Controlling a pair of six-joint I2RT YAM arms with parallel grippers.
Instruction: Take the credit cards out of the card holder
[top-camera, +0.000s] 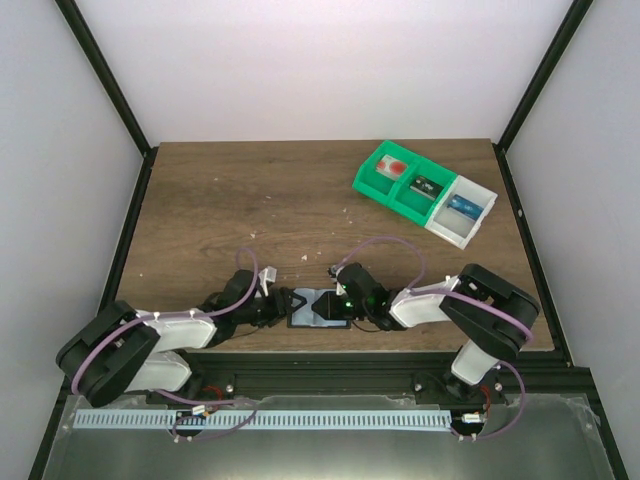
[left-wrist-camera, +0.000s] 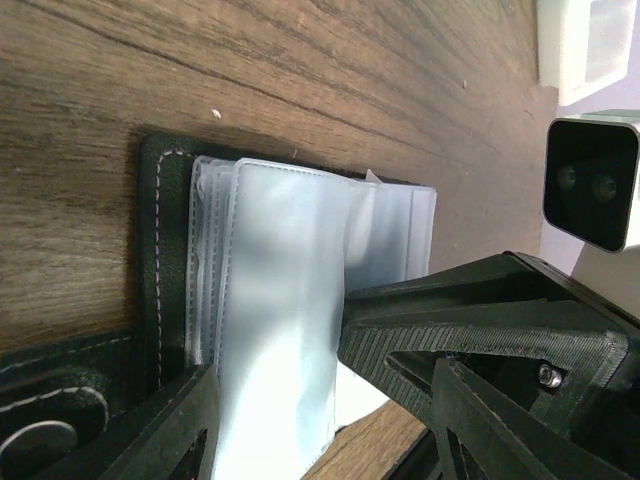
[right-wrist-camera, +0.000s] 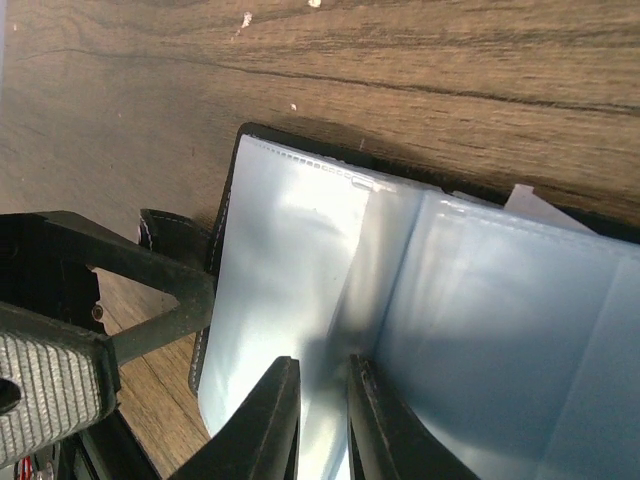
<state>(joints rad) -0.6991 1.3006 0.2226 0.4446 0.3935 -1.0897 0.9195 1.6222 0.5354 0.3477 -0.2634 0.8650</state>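
The card holder (top-camera: 316, 308) lies open on the table near the front edge, between my two grippers. Its black stitched cover (left-wrist-camera: 155, 250) carries several clear, pale blue plastic sleeves (left-wrist-camera: 290, 300). My left gripper (left-wrist-camera: 325, 440) is open and straddles the holder's end, one finger (left-wrist-camera: 170, 430) over the black cover and the other over bare wood. My right gripper (right-wrist-camera: 325, 425) has its jaws nearly together on a raised fold of a sleeve (right-wrist-camera: 300, 270). No credit card shows clearly inside the sleeves; only a small white corner (right-wrist-camera: 530, 205) pokes out at the holder's far edge.
A green tray (top-camera: 372, 180) and an adjoining white tray (top-camera: 478, 220) stand at the back right, holding a red (top-camera: 396, 168), a dark (top-camera: 424, 186) and a blue (top-camera: 461, 207) card-like thing. The right arm's wrist camera (left-wrist-camera: 590, 180) hangs close to my left gripper.
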